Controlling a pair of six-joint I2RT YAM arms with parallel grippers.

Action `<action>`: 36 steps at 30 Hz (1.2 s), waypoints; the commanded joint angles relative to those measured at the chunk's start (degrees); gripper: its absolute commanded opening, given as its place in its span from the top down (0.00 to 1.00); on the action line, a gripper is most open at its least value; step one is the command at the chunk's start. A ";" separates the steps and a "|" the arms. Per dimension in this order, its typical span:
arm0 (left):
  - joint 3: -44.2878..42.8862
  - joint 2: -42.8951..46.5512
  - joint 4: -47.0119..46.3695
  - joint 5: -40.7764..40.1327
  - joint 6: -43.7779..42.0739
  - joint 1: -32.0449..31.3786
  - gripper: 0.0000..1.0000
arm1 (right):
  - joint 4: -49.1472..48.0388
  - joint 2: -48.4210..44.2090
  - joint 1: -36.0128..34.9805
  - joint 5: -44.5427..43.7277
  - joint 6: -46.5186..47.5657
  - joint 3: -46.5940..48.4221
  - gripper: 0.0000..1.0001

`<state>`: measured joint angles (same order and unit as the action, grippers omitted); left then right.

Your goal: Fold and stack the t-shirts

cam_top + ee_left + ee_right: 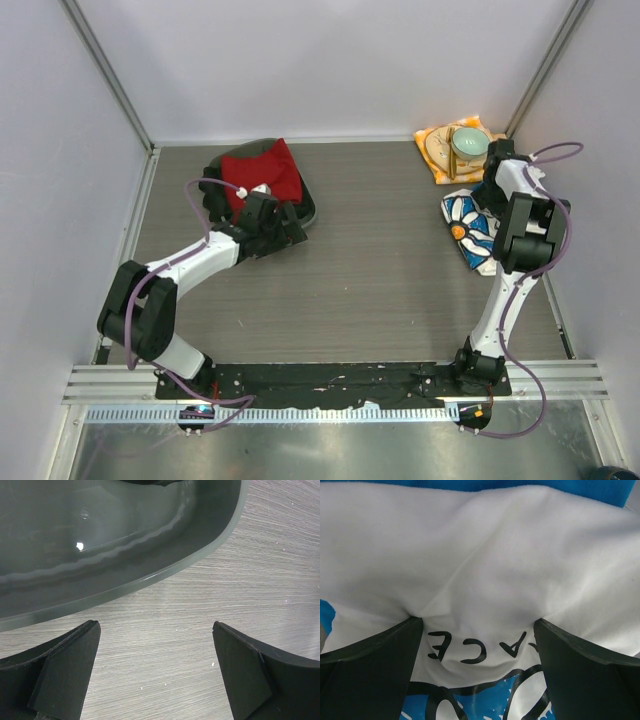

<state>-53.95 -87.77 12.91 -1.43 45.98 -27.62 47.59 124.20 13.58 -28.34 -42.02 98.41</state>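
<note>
The red t-shirt lies bunched on a dark grey tray at the back left. My left gripper is open and empty just off the tray's near right rim; in the left wrist view the gripper is over bare wood, with the tray's rim ahead. The white daisy-print t-shirt lies at the right. My right gripper is above it, largely hidden by the arm. In the right wrist view the gripper is open, its fingers pressed into the shirt either side of "PEACE", blue cloth behind.
A pale green bowl and a plate rest on an orange-yellow cloth at the back right corner, just behind the right arm. Grey walls enclose the wooden table on three sides.
</note>
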 commanded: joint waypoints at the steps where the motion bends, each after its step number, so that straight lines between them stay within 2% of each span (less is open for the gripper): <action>1: -0.45 2.51 -1.39 0.55 -0.80 0.46 0.00 | 1.54 1.06 1.36 -0.58 -0.96 -6.02 0.00; 8: -3.26 4.10 0.71 -0.24 -0.80 0.46 0.00 | 2.06 -13.88 -1.45 -5.13 -1.57 -7.97 0.00; 9: -3.87 4.01 1.06 -0.76 -1.15 0.55 0.00 | 2.15 -17.81 -3.02 -5.93 -1.83 -7.88 0.00; 15: -8.80 0.32 4.41 -1.12 -1.07 1.34 0.00 | 2.06 -27.78 -11.81 -7.44 0.27 -7.09 0.00; 16: -9.24 -0.38 4.32 -1.47 -0.45 1.51 0.00 | 1.46 -29.70 -15.74 -7.09 1.14 -7.18 0.00; 19: -12.31 -4.42 4.58 -1.20 2.52 1.60 0.00 | 0.66 -32.78 -22.95 -8.05 1.15 -7.88 0.00; 23: -15.73 -8.99 -1.81 0.46 5.87 1.60 0.00 | -1.27 -36.04 -28.07 -7.61 1.50 -10.43 0.00; 29: -24.95 -20.50 -5.43 7.92 8.16 1.51 0.00 | -3.64 -39.29 -31.25 -7.96 2.82 -15.17 0.00; 33: -26.55 -25.43 -10.88 11.97 10.88 1.43 0.00 | -5.93 -41.67 -32.48 -8.14 4.14 -18.78 0.00; 36: -28.48 -28.86 -10.36 11.89 11.41 1.07 0.01 | -6.55 -42.11 -32.48 -8.23 5.02 -20.27 0.00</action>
<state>-79.11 -113.80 6.72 7.29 55.07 -26.24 44.73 85.17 -18.46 -34.30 -38.76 79.09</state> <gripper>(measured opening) 0.997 0.996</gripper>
